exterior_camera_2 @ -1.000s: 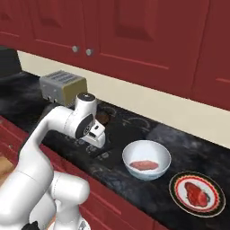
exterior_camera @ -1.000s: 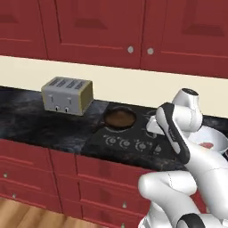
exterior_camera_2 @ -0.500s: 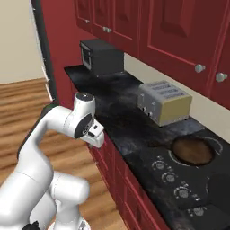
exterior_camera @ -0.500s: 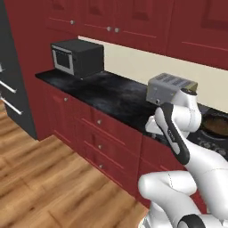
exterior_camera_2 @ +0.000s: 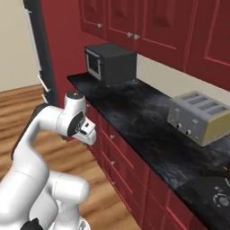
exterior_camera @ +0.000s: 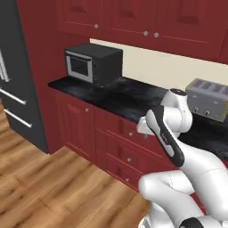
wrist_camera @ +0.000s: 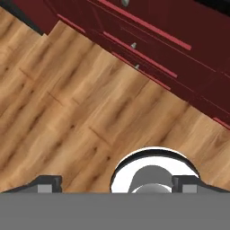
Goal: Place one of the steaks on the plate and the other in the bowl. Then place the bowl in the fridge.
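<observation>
Red upper cabinets across top of left base view, small round silver knobs. Cream wall strip beneath. Black speckled counter through middle; black microwave upper left of centre, silver toaster at right edge. Red drawer fronts below counter. Wood plank floor lower left. Cooktop dials lower right of right base view.
</observation>
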Robot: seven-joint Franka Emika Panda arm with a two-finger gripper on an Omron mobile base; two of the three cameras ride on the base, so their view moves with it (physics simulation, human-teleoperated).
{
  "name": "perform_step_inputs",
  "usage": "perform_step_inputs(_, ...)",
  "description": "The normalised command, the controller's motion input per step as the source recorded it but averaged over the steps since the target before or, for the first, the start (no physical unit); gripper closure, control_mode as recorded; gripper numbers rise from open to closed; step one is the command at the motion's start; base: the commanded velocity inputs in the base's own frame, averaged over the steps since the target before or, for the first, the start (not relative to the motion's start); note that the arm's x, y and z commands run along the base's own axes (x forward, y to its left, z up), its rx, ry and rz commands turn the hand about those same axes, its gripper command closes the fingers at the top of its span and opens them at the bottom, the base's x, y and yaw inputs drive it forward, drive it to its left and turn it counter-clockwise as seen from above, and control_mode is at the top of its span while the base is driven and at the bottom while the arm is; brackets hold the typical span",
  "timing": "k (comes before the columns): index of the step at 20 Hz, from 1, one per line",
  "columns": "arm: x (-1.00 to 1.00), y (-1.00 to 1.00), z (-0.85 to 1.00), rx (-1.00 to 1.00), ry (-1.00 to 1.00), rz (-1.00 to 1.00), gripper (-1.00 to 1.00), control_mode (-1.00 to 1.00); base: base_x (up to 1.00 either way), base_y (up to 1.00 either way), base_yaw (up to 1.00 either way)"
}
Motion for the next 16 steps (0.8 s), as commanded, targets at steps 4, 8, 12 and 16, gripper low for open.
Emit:
perform_step_inputs(4, 0.0, 0.0, 0.0, 0.0, 0.0, 0.0, -1.0, 1.0, 0.57, 1.0, -0.4)
perform_step_inputs(8, 0.0, 0.0, 0.0, 0.0, 0.0, 0.0, -1.0, 1.0, 0.56, 1.0, -0.42)
perform_step_inputs(12, 0.0, 0.0, 0.0, 0.0, 0.0, 0.0, -1.0, 1.0, 0.53, 1.0, -0.43)
perform_step_inputs(16, 0.0, 0.0, 0.0, 0.0, 0.0, 0.0, -1.0, 1.0, 0.41, 1.0, -0.45)
